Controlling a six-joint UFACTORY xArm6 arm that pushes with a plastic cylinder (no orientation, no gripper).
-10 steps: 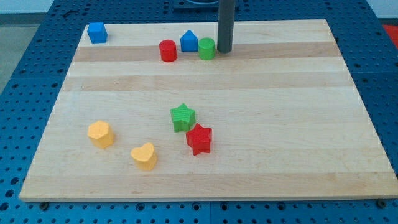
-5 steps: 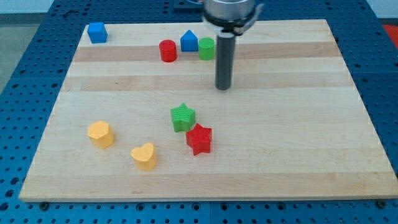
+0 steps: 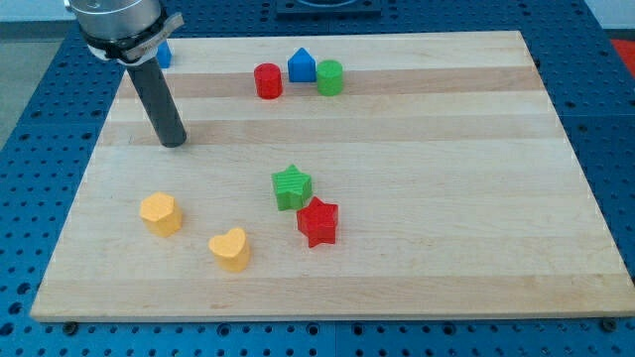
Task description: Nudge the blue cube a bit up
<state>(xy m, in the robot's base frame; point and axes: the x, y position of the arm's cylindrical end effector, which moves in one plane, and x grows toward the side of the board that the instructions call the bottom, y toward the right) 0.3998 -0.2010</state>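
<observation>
Sitting at the table's (image 3: 397,198) far left corner, mostly hidden behind the rod, blue cube (image 3: 165,54) looking light, rigid, slippery; my tip short of its near face; no jaws.

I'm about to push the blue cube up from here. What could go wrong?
The blue cube sits near the board's top left corner, so a long push could send it off the edge. The arm hides most of the cube, making contact hard to judge. My tip is below it and slightly to the view's right, so an off-centre push may turn it sideways.
</observation>
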